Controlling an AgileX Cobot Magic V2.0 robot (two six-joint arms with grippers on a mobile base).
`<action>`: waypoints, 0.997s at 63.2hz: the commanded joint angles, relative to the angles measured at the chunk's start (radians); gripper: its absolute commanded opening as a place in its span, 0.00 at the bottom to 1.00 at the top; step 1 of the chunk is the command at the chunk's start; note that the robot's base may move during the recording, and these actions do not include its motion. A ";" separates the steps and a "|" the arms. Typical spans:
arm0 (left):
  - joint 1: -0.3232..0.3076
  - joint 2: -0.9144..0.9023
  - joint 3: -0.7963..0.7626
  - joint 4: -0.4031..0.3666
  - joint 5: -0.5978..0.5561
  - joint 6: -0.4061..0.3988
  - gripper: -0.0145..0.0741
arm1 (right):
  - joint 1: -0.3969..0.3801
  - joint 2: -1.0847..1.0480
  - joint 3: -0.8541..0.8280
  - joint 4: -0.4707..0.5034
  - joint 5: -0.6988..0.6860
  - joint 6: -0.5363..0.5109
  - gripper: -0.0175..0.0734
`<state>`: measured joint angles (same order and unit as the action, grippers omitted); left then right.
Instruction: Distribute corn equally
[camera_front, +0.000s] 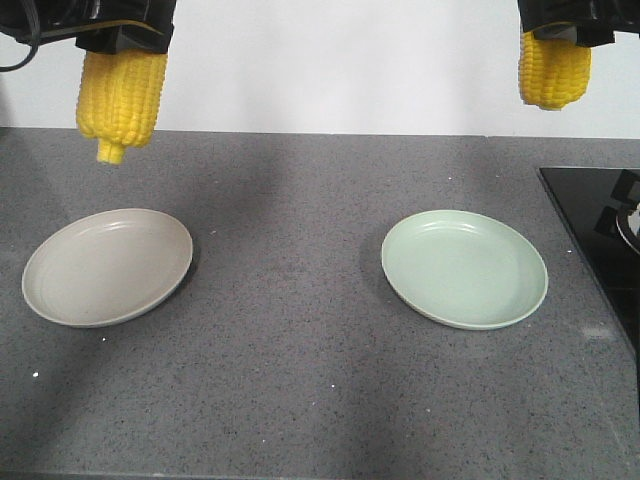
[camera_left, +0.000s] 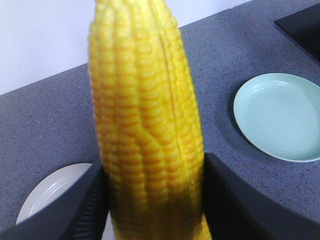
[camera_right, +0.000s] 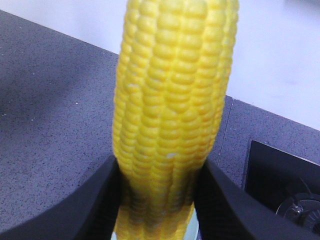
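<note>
Two yellow corn cobs hang in the air. My left gripper (camera_front: 125, 40) is shut on one corn cob (camera_front: 120, 95), held well above the beige plate (camera_front: 108, 266). In the left wrist view that cob (camera_left: 145, 120) fills the middle, both dark fingers (camera_left: 85, 207) pressed against its sides. My right gripper (camera_front: 560, 30) is shut on the other corn cob (camera_front: 554, 70), high at the top right, above the green plate (camera_front: 465, 268). The right wrist view shows this cob (camera_right: 172, 110) pinched between black fingers (camera_right: 220, 202). Both plates hold nothing.
A black cooktop (camera_front: 600, 240) is set into the grey speckled counter (camera_front: 300, 380) at the right edge. A white wall (camera_front: 340, 60) runs behind the counter. The green plate (camera_left: 277, 115) also shows in the left wrist view.
</note>
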<state>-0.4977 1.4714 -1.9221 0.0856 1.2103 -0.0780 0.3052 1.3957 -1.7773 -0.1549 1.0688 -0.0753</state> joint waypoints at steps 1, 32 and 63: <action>-0.004 -0.031 -0.028 0.001 -0.062 -0.009 0.15 | -0.006 -0.031 -0.027 -0.014 -0.072 0.000 0.19; -0.004 -0.031 -0.028 0.001 -0.062 -0.009 0.15 | -0.006 -0.031 -0.027 -0.014 -0.072 0.000 0.19; -0.004 -0.031 -0.028 0.001 -0.062 -0.009 0.15 | -0.006 -0.031 -0.027 -0.014 -0.072 0.000 0.19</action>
<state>-0.4977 1.4714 -1.9221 0.0856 1.2103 -0.0780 0.3052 1.3957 -1.7773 -0.1549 1.0688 -0.0753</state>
